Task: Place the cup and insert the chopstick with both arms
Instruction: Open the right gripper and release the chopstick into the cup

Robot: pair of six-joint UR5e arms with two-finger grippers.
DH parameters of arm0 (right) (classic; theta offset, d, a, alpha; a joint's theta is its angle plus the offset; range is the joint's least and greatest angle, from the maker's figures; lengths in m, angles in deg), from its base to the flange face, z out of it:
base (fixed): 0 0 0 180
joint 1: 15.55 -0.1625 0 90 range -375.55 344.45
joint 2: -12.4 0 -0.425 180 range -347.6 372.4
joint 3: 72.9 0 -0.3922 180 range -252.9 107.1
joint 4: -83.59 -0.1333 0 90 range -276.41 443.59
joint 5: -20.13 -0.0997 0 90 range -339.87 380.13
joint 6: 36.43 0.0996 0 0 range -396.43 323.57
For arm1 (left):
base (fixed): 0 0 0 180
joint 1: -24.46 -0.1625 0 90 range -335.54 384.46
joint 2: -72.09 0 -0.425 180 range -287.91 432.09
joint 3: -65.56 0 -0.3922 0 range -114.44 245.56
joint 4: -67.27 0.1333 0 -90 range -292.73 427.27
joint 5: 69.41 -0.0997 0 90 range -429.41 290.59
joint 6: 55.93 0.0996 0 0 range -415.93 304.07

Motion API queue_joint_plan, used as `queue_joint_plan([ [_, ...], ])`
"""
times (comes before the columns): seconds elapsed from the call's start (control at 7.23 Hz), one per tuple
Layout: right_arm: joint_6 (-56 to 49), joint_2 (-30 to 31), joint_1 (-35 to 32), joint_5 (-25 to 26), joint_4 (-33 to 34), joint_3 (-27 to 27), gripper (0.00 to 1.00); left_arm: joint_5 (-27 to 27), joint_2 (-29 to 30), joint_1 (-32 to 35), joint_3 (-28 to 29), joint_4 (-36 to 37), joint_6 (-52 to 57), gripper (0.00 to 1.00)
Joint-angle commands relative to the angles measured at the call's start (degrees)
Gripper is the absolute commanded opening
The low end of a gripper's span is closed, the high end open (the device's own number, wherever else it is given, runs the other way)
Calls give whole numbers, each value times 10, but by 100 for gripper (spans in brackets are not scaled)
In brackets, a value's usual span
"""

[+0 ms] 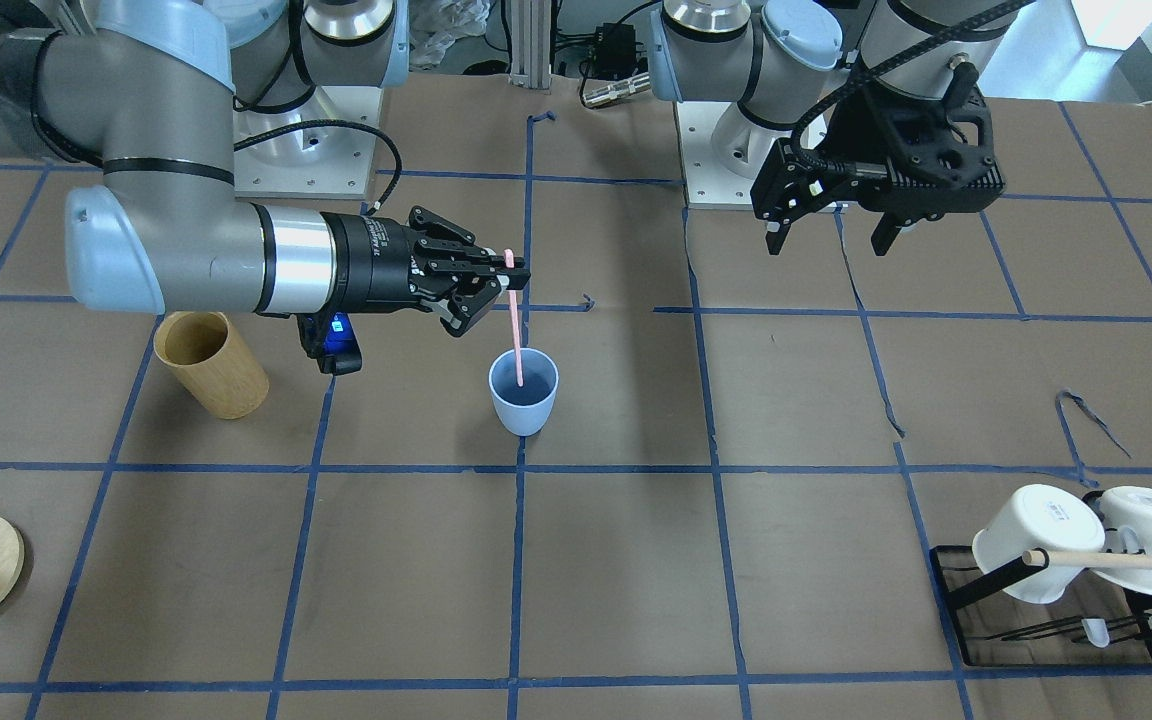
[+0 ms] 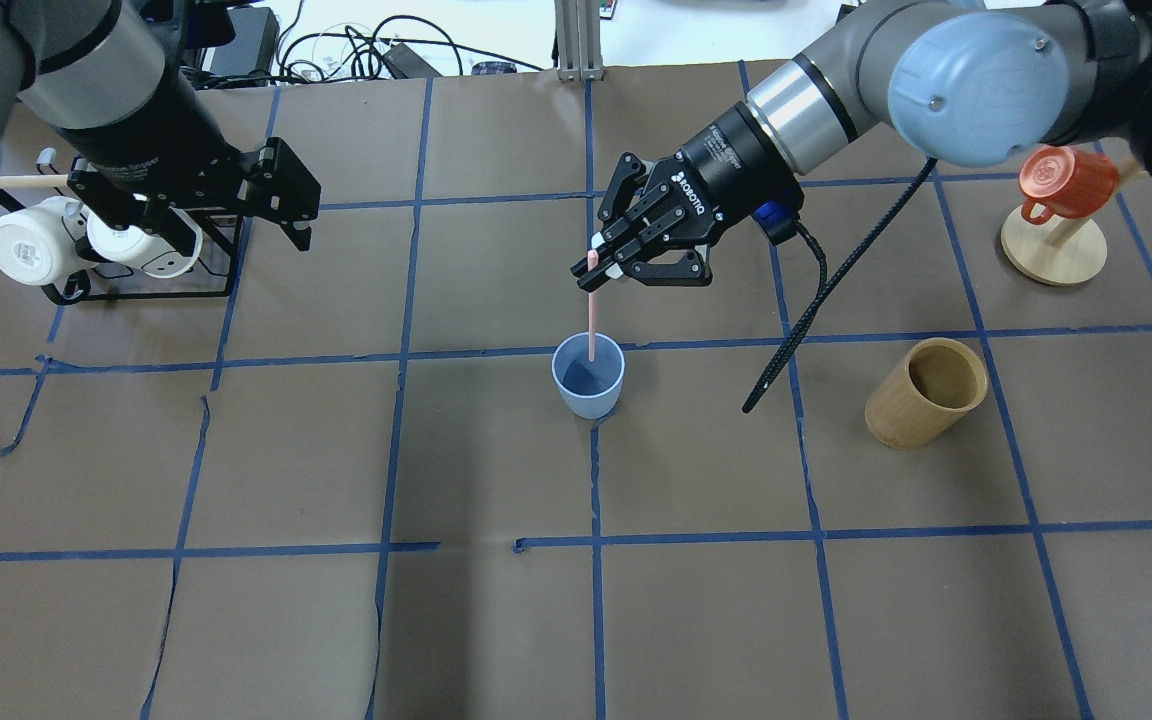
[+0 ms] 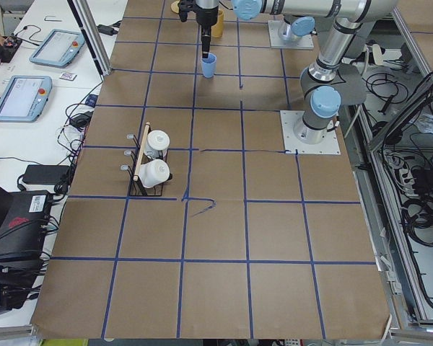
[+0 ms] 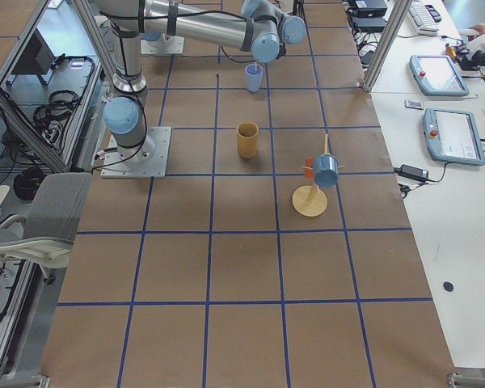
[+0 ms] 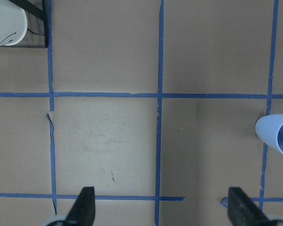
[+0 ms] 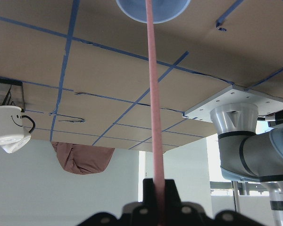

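Observation:
The light-blue cup (image 1: 523, 395) stands upright on the brown table near its middle; it also shows in the overhead view (image 2: 589, 378). The pale-pink chopstick (image 1: 515, 330) stands almost upright with its lower end inside the cup. My right gripper (image 1: 511, 285) is shut on the chopstick's top end, above and just behind the cup (image 2: 598, 268). In the right wrist view the chopstick (image 6: 154, 103) runs from the fingers into the cup's mouth (image 6: 153, 9). My left gripper (image 1: 828, 240) is open and empty, well off to the cup's side. The cup's edge shows in the left wrist view (image 5: 278, 134).
A tan wooden cup (image 2: 926, 392) stands upright on the right arm's side of the blue cup. A black rack with white mugs (image 2: 56, 240) on a dowel stands under the left arm. A red mug (image 2: 1066, 185) hangs on a round wooden stand (image 2: 1054, 255) at the far right.

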Motion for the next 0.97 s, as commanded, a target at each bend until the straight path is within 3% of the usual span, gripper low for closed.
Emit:
queue_joint_plan([
  [0.0,-1,4,0,2,3,5,100,2,-1,1,-1,1,0,100],
  [0.28,5,12,0,20,62,-4,100,27,1,-4,-1,1,0,100],
  [0.41,9,25,0,95,107,-26,100,23,-1,-2,-2,-1,1,100],
  [0.69,-25,26,0,250,115,-86,100,23,-2,-2,0,-5,1,100],
  [0.83,-117,34,0,328,112,-89,100,22,1,-3,8,-24,2,100],
])
